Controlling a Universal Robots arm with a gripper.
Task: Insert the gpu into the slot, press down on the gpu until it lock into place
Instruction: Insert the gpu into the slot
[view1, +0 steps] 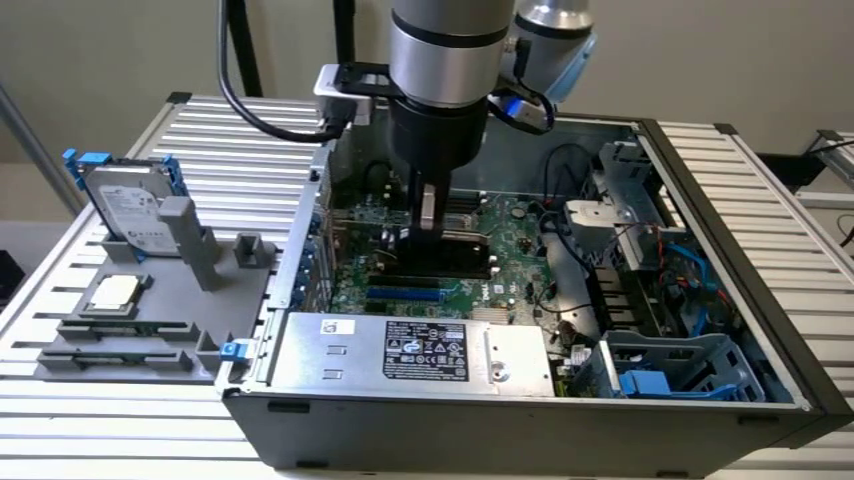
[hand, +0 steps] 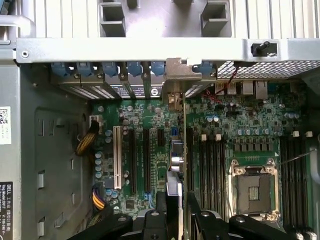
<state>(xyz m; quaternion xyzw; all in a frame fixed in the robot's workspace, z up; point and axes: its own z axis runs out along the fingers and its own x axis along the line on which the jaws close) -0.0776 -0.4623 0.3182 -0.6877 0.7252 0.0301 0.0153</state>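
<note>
While a plain beige wall backs the exterior view, a ribbed aluminium table (view1: 747, 180) carries an open dark-grey computer case (view1: 534, 420), with a grey plastic parts fixture (view1: 147, 300) at the exterior view's left. Inside, the black pincer (view1: 427, 235) is half closed, clamped on the small black gpu (view1: 454, 265), which stands upright just behind the long bright-blue slot (view1: 404, 295). I cannot tell whether it is seated. From the wrist, the pincer (hand: 175, 202) straddles the gpu (hand: 175, 155) edge-on over the green motherboard (hand: 240, 120).
</note>
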